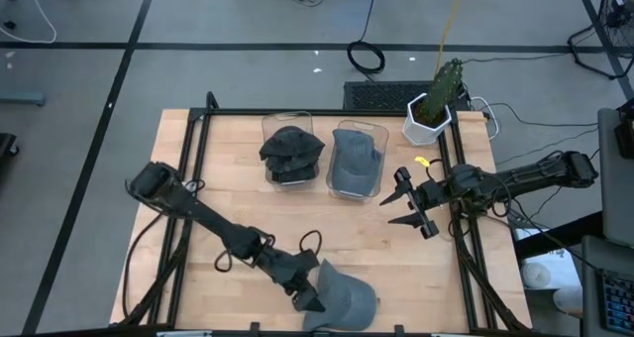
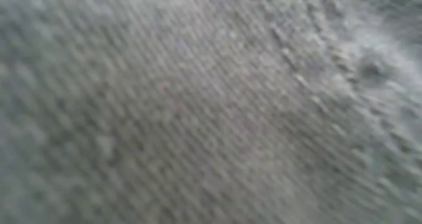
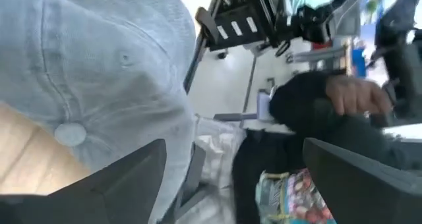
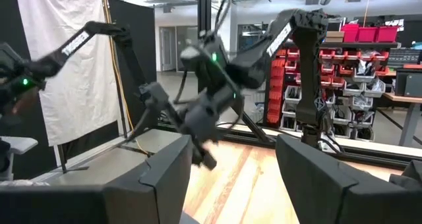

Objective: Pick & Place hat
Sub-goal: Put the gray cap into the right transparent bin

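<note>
A grey cap lies on the table at its near edge, just right of my left gripper. Its cloth fills the low view. In the left wrist view the cap's crown sits beside one finger of my open left gripper, with nothing between the fingers. A dark hat and a grey-blue hat each lie in a clear bin at the back. My right gripper waits open above the table's right side, its fingers holding nothing. My left gripper slants down at the cap's left side, with one finger close against the crown's lower edge. I cannot tell whether that finger touches the cloth. The cap rests on the table, outside the gap.
The two clear bins stand side by side at the back middle. A plant in a white pot stands at the back right, with a small yellow thing near it. A person's hand shows beyond the table.
</note>
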Controlling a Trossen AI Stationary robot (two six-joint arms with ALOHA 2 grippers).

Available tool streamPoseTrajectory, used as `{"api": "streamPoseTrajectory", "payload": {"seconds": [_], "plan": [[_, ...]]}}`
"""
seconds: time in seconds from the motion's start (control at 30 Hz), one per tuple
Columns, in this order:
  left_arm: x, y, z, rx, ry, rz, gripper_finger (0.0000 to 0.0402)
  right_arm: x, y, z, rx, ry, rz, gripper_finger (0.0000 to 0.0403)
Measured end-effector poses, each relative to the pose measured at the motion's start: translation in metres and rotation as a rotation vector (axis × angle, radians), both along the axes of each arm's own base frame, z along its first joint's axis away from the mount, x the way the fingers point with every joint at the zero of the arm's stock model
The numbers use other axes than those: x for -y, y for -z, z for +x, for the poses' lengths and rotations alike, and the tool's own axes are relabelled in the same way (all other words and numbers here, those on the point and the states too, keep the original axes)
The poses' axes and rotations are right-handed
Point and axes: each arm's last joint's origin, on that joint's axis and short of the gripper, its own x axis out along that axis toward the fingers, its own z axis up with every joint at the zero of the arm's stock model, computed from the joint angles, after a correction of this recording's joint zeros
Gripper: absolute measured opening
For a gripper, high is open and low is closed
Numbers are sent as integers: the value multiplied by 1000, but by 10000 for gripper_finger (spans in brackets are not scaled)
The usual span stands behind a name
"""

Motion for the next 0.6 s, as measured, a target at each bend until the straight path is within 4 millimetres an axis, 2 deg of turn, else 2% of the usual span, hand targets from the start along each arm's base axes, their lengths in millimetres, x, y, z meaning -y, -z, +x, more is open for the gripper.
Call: {"api": "streamPoseTrajectory", "payload": {"seconds": [0.13, 0.23, 0.33, 0.4, 0.5, 0.6], "plan": [[-7, -32, -7, -1, 26, 186, 365, 0, 0, 0, -4, 1, -1, 210], [-3, -64, -10, 11, 23, 469, 365, 0, 1, 0, -8, 13, 1, 210], [8, -79, -8, 58, 24, 741, 365, 1, 1, 1, -13, 31, 2, 210], [13, -80, -9, 67, 59, 867, 365, 1, 1, 1, -14, 32, 2, 210], [20, -78, -4, 91, 85, 847, 365, 1, 2, 1, -15, 31, 2, 210], [25, -57, 3, 46, 124, 821, 365, 1, 2, 1, -16, 29, 1, 210]]}}
